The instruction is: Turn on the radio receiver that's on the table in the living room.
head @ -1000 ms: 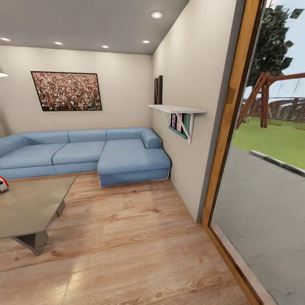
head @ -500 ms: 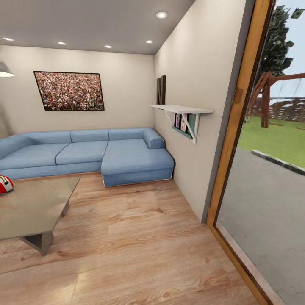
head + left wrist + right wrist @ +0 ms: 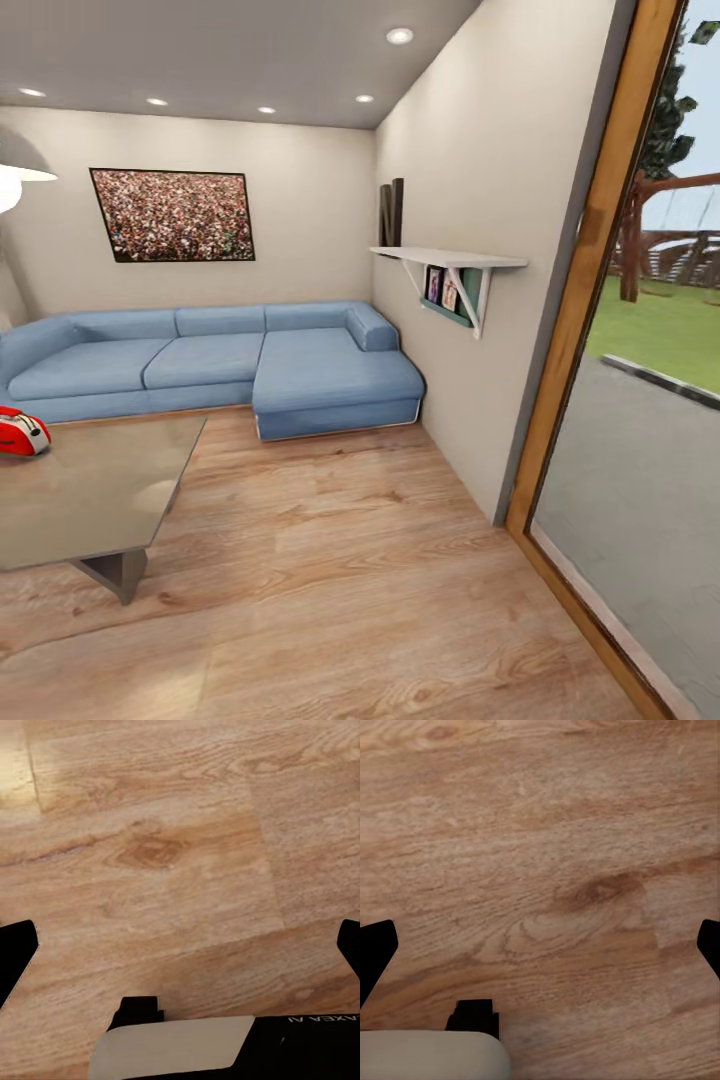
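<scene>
I am looking into the living room (image 3: 300,560) from near a glass door: plank floor ahead, the blue sofa (image 3: 210,365) along the far wall at about 11 o'clock, a crowd picture (image 3: 172,215) above it and a wall shelf (image 3: 450,260) at 1 o'clock. The table (image 3: 90,490) fills the 9 o'clock side of my head view, cut by the frame edge. On its far left part sits the radio receiver (image 3: 20,432), red with white trim, also partly cropped at the edge, so I cannot read its dial or which way its long axis runs.

Both wrist cameras look straight down at bare floor. The left tool (image 3: 180,945) has its fingers (image 3: 16,952) spread wide at the frame sides, holding nothing; the right tool (image 3: 540,945) is likewise spread and empty.

The relation that matters: the radio lies well off toward 9–10 o'clock from me, far from both tools, so I judge the left arm will be nearer once I turn and drive closer.
</scene>
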You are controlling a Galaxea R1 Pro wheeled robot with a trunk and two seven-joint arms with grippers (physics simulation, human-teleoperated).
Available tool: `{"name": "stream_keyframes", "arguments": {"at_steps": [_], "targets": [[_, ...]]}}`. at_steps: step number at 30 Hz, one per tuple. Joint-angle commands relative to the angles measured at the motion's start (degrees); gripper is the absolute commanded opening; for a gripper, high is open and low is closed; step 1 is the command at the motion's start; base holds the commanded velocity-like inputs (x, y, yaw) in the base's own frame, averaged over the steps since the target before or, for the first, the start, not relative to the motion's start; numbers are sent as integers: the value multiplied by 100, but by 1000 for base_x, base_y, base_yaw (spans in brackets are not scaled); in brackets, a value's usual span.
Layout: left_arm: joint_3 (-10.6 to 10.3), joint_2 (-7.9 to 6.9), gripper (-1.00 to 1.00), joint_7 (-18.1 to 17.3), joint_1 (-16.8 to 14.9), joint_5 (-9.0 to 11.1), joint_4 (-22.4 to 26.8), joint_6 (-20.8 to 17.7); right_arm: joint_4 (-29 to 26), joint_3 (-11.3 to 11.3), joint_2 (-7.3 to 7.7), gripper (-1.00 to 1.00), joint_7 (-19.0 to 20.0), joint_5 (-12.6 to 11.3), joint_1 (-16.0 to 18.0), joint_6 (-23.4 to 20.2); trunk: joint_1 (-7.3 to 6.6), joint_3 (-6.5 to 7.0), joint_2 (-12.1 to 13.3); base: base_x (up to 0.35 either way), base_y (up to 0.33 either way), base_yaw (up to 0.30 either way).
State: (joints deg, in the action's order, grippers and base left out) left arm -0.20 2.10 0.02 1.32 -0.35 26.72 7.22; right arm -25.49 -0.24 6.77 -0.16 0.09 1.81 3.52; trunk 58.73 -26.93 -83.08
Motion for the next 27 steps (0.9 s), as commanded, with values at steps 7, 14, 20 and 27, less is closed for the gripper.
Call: {"name": "stream_keyframes", "arguments": {"at_steps": [7, 14, 20, 27], "targets": [[-2, -22, 100, -2, 0, -13, 6, 448, -9, 0, 25, 100, -1, 9, 3, 77, 0, 0, 0, 0, 47, 0], [304, -777, 100, 16, -19, 364, 107, 691, -441, 0, 37, 100, 4, 415, 383, 74, 0, 0, 0, 0, 3, 0], [695, -1576, 100, -20, -86, 1483, 801, -98, -577, 6, 15, 100, 7, 522, 1091, 38, 0, 0, 0, 0, 0, 0], [739, -1964, 100, -10, -301, 1855, 1336, -1158, -579, 28, 6, 100, 7, 560, 1224, 49, 0, 0, 0, 0, 0, 0]]}}
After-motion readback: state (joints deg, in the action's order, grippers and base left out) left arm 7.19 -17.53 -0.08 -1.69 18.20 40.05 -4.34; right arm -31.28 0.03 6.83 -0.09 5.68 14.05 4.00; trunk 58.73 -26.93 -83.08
